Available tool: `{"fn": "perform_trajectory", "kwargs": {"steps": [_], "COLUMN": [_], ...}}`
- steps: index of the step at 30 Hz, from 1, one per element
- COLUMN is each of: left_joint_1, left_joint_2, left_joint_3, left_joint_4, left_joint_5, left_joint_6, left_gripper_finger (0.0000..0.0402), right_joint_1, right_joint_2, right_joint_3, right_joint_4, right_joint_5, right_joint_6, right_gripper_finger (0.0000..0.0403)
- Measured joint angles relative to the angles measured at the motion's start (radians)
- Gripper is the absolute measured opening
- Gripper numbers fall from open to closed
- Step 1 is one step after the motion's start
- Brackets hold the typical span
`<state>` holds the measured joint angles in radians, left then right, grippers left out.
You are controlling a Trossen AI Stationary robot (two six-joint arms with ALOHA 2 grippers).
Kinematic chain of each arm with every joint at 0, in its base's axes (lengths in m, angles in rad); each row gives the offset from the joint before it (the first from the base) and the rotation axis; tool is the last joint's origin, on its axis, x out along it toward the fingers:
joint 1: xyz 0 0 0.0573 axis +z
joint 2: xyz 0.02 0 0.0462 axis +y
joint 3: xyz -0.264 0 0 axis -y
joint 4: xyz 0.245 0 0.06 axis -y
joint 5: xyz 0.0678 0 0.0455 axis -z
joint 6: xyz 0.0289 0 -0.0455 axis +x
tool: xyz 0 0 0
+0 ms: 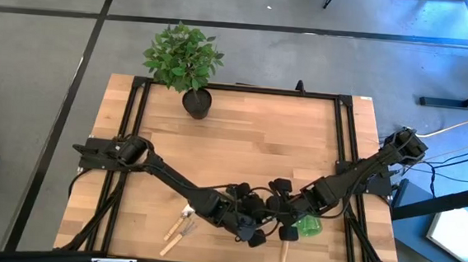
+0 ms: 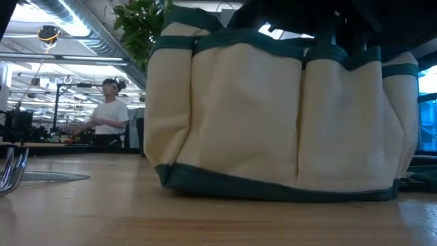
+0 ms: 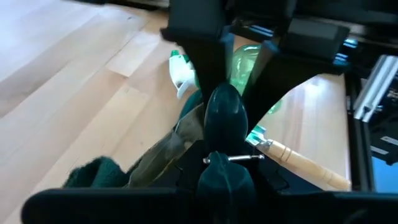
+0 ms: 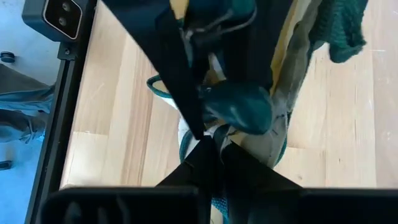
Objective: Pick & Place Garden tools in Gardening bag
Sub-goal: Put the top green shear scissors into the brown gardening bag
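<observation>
My left gripper (image 1: pixel 250 225) and right gripper (image 1: pixel 275 210) crowd the pruners (image 3: pixel 224 112) over the gardening bag (image 2: pixel 273 116); the right jaw is nearly shut, but I cannot tell whether it is moving, nor the left jaw's state. Risk: my arms collide, or the pruners snag the bag's rim.

— Where does the gardening bag (image 2: pixel 273 116) stand?
— Near the table's (image 1: pixel 250 140) front edge, under both grippers.
— And the tools?
— Wooden-handled tools (image 1: pixel 179 230) lie left of it, spray bottle (image 1: pixel 308 228) right; potted plant (image 1: pixel 185 61) at the back edge.

- Lab/workshop space: exposed ceiling ducting (image 2: pixel 75 31), benches with equipment (image 2: pixel 27 126) (person (image 2: pixel 109 113) working there)
- Wooden table (image 1: pixel 250 140) on black metal frame, taped concrete floor (image 1: pixel 40 68)
</observation>
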<state>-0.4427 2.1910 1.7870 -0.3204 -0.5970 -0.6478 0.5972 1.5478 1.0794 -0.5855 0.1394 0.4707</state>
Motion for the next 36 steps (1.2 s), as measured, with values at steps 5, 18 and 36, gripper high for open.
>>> {"fn": "perform_trajectory", "kwargs": {"steps": [5, 18, 36], "left_joint_1": [-0.008, 0.002, -0.004], "left_joint_2": [0.000, 0.002, 0.002], "left_joint_3": [0.000, 0.000, -0.005], "left_joint_4": [-0.037, -0.035, 0.087], "left_joint_5": [-0.047, 0.146, 0.091], "left_joint_6": [-0.023, -0.013, -0.068], "left_gripper_finger": [0.0062, 0.0062, 0.0062], "right_joint_1": [0.001, 0.002, 0.000], "right_joint_2": [0.000, 0.000, 0.000], "right_joint_3": [0.000, 0.000, 0.000], "right_joint_4": [-0.011, -0.021, -0.010], "right_joint_5": [-0.001, 0.003, -0.026], "right_joint_6": [-0.008, -0.043, -0.139], "right_gripper_finger": [0.0010, 0.0006, 0.0034]}}
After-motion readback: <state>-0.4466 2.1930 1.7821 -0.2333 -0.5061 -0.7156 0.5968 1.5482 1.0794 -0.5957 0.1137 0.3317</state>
